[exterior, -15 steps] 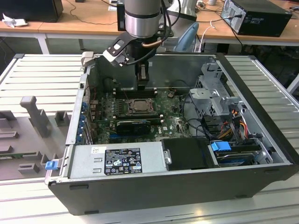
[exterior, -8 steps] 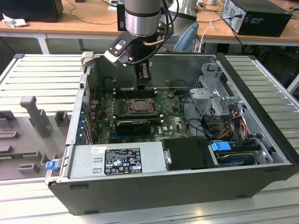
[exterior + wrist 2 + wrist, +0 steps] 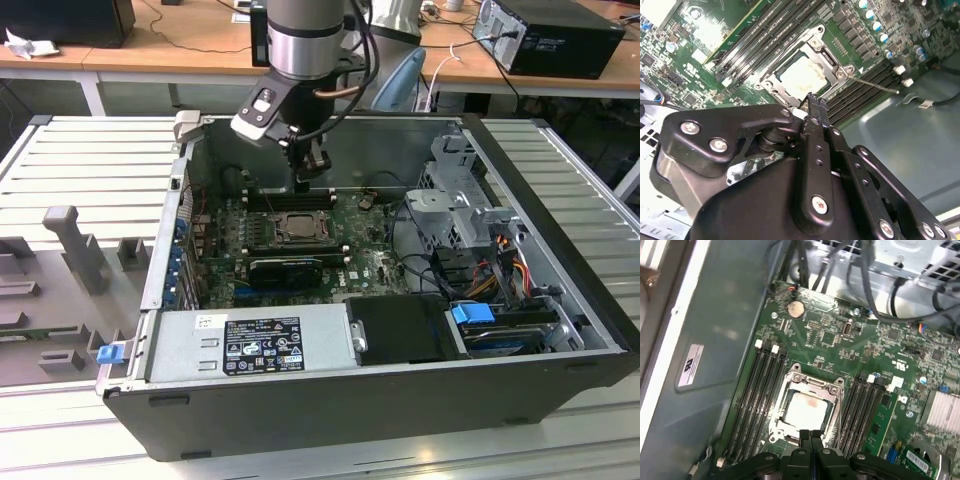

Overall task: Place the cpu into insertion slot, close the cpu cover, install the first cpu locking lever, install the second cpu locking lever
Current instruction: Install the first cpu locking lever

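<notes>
My gripper [image 3: 810, 434], fingers shut together and holding nothing, hovers just above the cover's [image 3: 812, 385] edge. The cover lies flat over the cpu [image 3: 807, 409], apparently to keep it seated; one lever [image 3: 872, 83] juts out unlatched.

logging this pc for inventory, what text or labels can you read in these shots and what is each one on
No text here can be read.
Black label on the power supply: print too small.
White sticker on the case wall: blurred.
Motherboard markings: too small.
</notes>
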### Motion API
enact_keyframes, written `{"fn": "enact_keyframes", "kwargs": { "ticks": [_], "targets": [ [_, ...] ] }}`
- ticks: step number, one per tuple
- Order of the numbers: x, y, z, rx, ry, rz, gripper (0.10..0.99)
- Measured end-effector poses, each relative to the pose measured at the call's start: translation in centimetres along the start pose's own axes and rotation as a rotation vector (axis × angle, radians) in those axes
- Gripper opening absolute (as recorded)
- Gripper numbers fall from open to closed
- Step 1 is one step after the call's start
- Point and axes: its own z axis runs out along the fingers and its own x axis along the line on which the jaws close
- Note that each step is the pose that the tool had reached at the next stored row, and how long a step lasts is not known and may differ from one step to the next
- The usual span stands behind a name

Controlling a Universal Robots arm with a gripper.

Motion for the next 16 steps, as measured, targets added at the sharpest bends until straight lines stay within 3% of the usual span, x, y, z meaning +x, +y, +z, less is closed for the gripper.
{"fn": "enact_keyframes", "kwargs": {
  "ticks": [4, 8, 16],
  "targets": [
    [0.03, 0.01, 0.01, 0.001, 0.0001, -0.026, 0.106],
    [0.11, 0.03, 0.01, 0.004, 0.0022, -0.107, 0.106],
    [0.11, 0.03, 0.02, 0.007, 0.0051, -0.21, 0.106]
  ]
}}
